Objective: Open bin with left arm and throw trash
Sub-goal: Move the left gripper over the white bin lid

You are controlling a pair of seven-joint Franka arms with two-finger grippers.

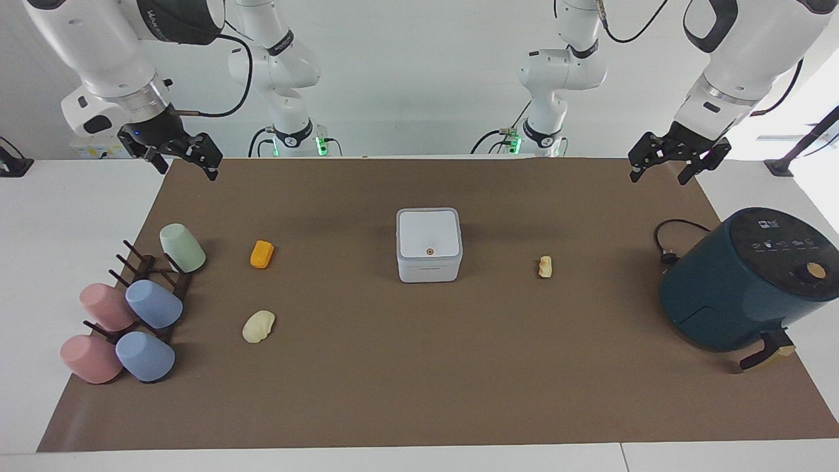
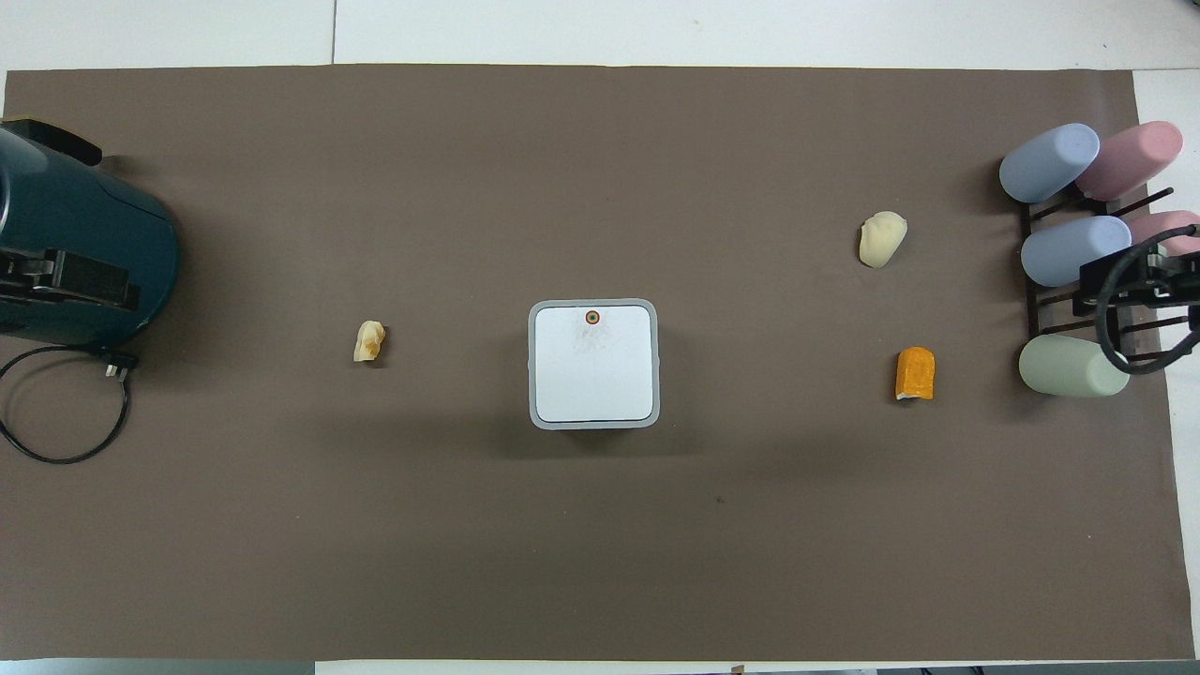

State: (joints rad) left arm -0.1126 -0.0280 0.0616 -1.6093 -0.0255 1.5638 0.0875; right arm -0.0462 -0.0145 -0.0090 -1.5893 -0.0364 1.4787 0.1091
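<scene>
Facing view first, working outward from the robots: both arms hang at their own end of the table, waiting. The left gripper (image 1: 678,160) is up over the mat toward the left arm's end, above the air fryer's (image 1: 747,282) side of the table; its jaws are spread apart and grip nothing. The right gripper (image 1: 177,154) is over the mat at the right arm's end, jaws likewise parted and empty.

Next out, at the middle of the brown mat (image 1: 419,393), stands the bin (image 1: 429,246), lid flat and closed, its orange dot (image 1: 430,251) on the lid edge farther from the robots. Level with it toward the left arm's end lies the cream knobbly piece (image 1: 545,267); toward the right arm's end lies the orange block (image 1: 261,254), and farther from the robots than that, the pale yellow lump (image 1: 259,326). All three lie well apart from the bin. A rack of pastel cups (image 1: 131,314) stands at the right arm's end.

By my judgement nothing of the task is done: the lid is still to be opened by the left arm, and all three pieces are still to go in.
</scene>
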